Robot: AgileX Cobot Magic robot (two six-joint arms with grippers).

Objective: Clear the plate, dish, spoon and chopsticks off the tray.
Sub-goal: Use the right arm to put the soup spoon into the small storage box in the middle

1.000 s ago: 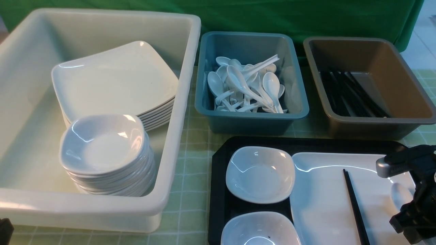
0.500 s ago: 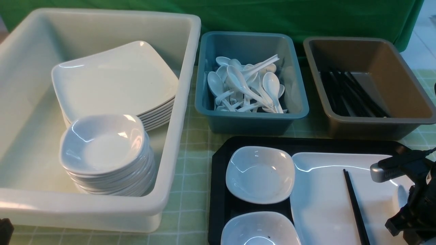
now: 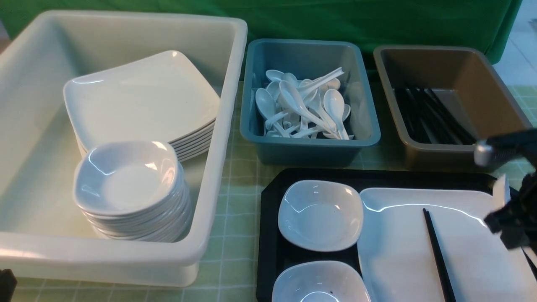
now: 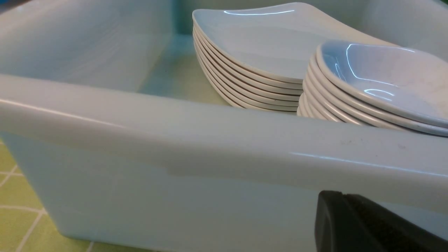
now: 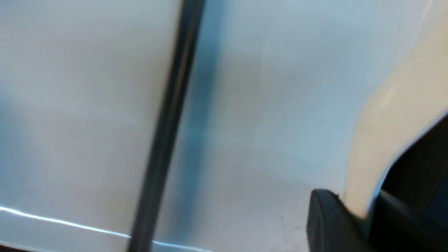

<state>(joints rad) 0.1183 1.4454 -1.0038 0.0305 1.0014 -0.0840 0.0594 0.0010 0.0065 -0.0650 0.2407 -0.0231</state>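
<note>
Higher than a second ago, we hold our right claw above the large glossy white square plate, pinching the short white plastic soup spoon clear of it, with the long thin black chopsticks on that plate to the claw's left.

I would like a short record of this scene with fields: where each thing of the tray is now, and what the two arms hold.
spoon: clamped between the right fingers, raised near the plate's far right corner
plate: on the tray, right part
chopsticks: lying on the plate
small bowls: two, on the tray's left part
left fingers: shut, nothing seen in them, beside the white tub
</note>
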